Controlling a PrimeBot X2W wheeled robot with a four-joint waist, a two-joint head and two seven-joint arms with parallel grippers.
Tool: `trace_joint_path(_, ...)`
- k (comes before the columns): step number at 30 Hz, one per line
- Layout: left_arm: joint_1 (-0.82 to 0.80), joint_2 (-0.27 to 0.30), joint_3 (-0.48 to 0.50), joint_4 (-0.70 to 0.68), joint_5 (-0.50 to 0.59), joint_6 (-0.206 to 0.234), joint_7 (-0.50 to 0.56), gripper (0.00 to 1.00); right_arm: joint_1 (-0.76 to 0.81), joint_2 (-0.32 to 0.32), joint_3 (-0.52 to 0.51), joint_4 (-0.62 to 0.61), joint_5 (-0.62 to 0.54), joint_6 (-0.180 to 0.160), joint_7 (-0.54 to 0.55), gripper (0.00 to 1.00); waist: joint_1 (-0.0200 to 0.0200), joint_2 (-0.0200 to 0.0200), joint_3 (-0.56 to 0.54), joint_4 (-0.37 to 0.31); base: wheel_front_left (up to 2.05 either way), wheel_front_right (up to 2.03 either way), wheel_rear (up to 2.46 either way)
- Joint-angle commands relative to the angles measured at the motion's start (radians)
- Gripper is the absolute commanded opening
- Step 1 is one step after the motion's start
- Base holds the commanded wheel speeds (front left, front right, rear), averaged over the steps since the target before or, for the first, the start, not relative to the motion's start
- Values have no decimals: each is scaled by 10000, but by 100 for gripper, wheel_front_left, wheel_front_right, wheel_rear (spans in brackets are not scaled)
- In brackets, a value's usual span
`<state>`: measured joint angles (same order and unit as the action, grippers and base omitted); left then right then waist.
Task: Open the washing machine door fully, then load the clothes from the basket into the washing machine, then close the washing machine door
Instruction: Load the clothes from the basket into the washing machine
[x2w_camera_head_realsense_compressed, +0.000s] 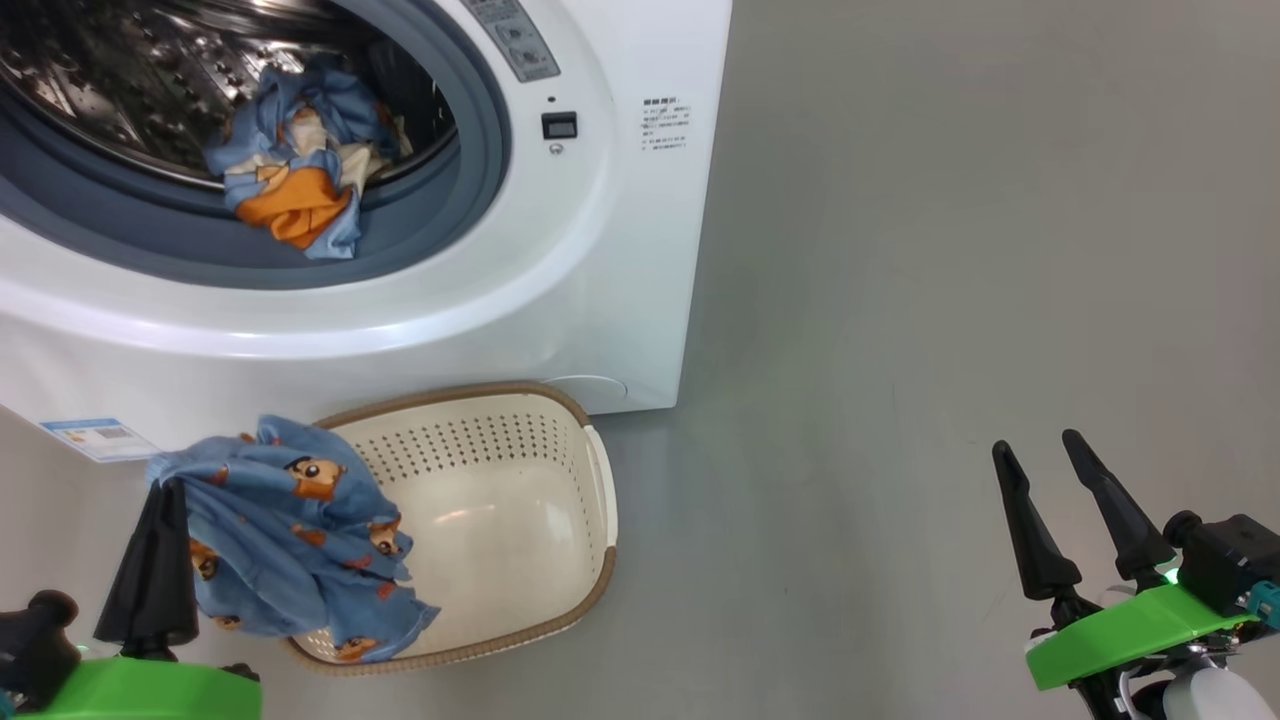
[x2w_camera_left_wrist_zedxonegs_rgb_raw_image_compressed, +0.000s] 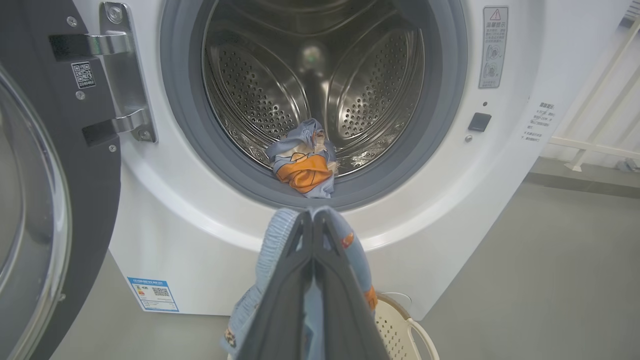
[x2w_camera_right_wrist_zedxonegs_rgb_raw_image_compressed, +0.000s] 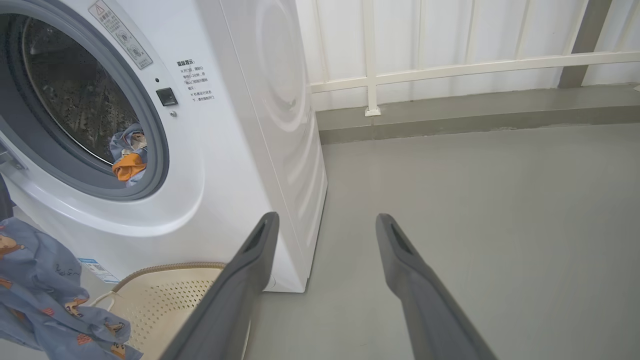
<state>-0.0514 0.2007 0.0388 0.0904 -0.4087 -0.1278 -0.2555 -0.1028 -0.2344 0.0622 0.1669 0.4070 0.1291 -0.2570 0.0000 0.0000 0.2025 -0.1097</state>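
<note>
White railing behind washing machine

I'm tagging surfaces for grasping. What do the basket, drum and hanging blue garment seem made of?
The basket: matte cream plastic, apparently, moulded with rows of holes; its brown rim looks woven, perhaps moulded. The drum: polished steel, judging by reflections and punched holes. The blue garment: thin soft printed fabric, draping in limp folds; fibre unclear.
</note>
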Motion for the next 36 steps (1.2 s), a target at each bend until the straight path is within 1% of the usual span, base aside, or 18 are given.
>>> trace_joint_path(1,-324,191,413,-323,24,12,-63,0,-69,-92,168,-281,-27,16,-48,100,0,0,118,-46,0,0,0)
trace_joint_path(6,-977,310,355,-308,1,-1,-63,0,-210,19,141,-339,-57,16,-48,100,0,0,452,-124,0,0,0)
trace_joint_path(10,-1751,558,244,-143,15,-9,-63,0,-343,119,154,-374,-84,16,-48,100,0,0,709,-223,0,0,0)
trace_joint_path(18,-3952,1086,-30,773,-231,-20,70,0,-619,273,181,-415,-108,16,-48,100,0,0,1243,-400,0,0,0)
trace_joint_path(25,-6128,1387,-527,2370,-207,-25,52,0,-909,402,291,-467,-127,16,-48,100,0,0,1749,-557,0,0,0)
trace_joint_path(31,-7695,1669,-1043,4293,-294,-27,23,0,-1214,519,418,-507,-134,16,-48,100,0,0,2149,-791,0,0,0)
trace_joint_path(32,-7695,1669,-1043,4293,-294,-27,23,0,-1214,519,418,-507,-134,16,-48,100,0,0,2149,-791,0,0,0)
trace_joint_path(36,-8700,1852,-1475,5668,-448,-27,33,0,-1371,618,488,-525,-138,16,-48,100,0,0,2458,-946,0,0,0)
